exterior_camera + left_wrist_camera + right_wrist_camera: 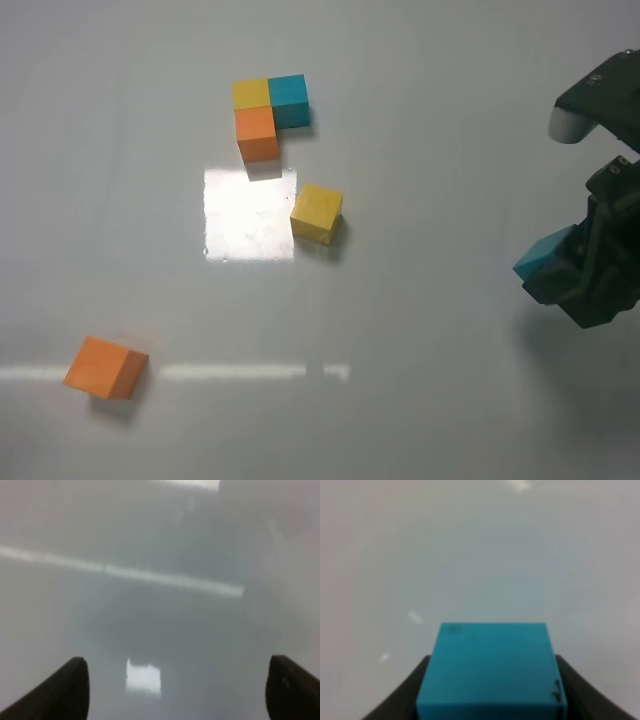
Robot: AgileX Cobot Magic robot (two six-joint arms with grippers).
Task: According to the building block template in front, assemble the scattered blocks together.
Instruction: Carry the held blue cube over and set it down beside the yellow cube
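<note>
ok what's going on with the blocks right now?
The right gripper is closed on the teal cube, out at the right side of the table. The left gripper is open over bare table and holds nothing. The loose yellow cube sits close to the L-shaped template without touching it. The loose orange cube lies far off at the lower left of the overhead view. None of the three loose cubes is joined to another yet.

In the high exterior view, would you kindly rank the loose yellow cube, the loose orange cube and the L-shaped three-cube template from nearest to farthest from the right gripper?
1. Loose matte yellow cube, mid-table.
2. L-shaped template, further left and towards the view's top.
3. Loose matte orange cube, far left, low in the view.
</note>
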